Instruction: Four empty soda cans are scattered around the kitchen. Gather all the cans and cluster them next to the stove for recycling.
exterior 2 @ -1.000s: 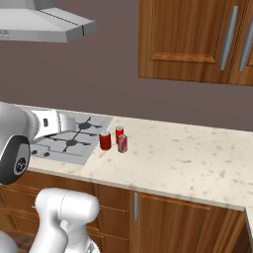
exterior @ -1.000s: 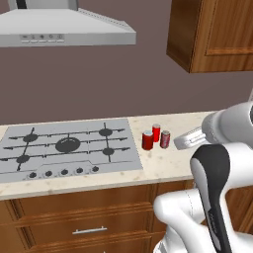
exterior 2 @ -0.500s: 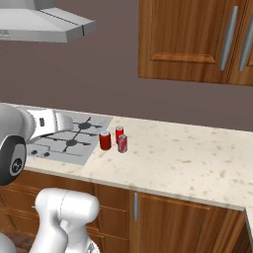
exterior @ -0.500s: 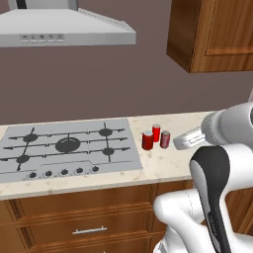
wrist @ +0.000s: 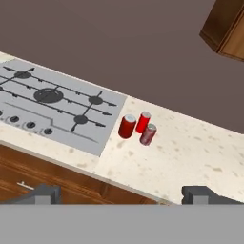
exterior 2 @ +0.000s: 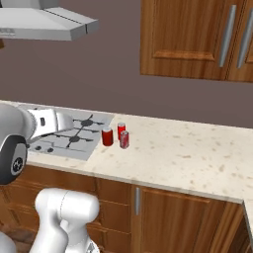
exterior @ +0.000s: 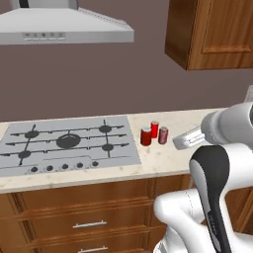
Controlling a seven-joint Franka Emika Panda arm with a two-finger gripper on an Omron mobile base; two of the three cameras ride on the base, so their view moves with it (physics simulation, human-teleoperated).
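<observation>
I see 3 small red cylindrical soda cans with silvery tops standing upright on the speckled beige stone counter (exterior: pixel 163 158), just beside the right edge of the flat silver-grey gas stove (exterior: pixel 69 143) with black burner grates. The nearest one to the stove (exterior: pixel 146 136) is just off its right edge, the second (exterior: pixel 154 129) is behind it toward the back wall, and the third (exterior: pixel 163 135) is to the right. They are close together; I cannot tell if they touch. The same cluster appears in the right base view (exterior 2: pixel 107 136) and in the hand view (wrist: pixel 127 126).

I judge that these 3 are already placed, and that 1 can, the purple one, is missing from the cluster.

The gripper (wrist: pixel 121 194) hangs in front of the counter's front edge, well apart from the cans. Its 2 dark finger tips (wrist: pixel 45 193) stand wide apart with nothing between them.

About handling, my judgement is: an empty can is very light, has thin walls and a smooth painted side, so it can slip, tip over or dent. I would take hold at the middle of the body, from the side, with gentle closing. When I add the last can, a careless approach could knock the standing ones down.

Containers: the cans themselves, presumably empty; I cannot see inside.
</observation>
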